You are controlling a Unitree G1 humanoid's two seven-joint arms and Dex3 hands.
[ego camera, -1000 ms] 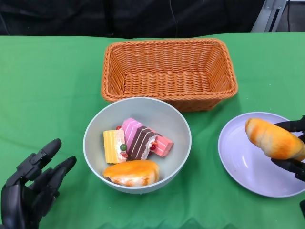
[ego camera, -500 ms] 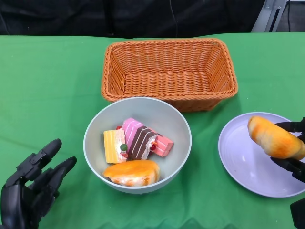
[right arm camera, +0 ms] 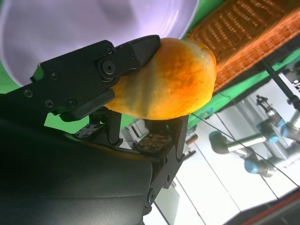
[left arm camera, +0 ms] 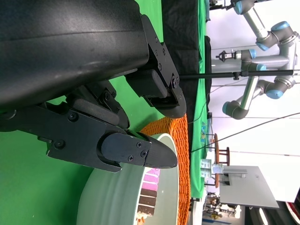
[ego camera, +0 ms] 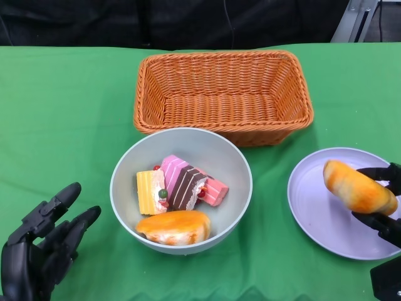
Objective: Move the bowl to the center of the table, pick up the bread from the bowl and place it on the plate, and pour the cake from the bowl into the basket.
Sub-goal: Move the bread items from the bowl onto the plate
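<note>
Over at the plate, the right hand pinches a golden bread roll between its black fingers, holding it above the plate's pale lilac surface; whether the roll touches the plate cannot be told. Left of the plate stands the grey bowl, which holds a second bread roll at its near side and, behind it, cake slices in yellow, pink and brown stripes. Beyond the bowl and just beside its far rim sits the orange wicker basket. Further left of the bowl, the left hand hovers above the table with its fingers spread, grasping nothing.

Everything stands on a green cloth covering the table, with a dark backdrop behind the basket. Only the wrist views reveal the room: the right wrist view shows a bright floor and a grey robot arm past the table edge, and the left wrist view shows another such arm, a black cloth edge and the bowl's outer wall.
</note>
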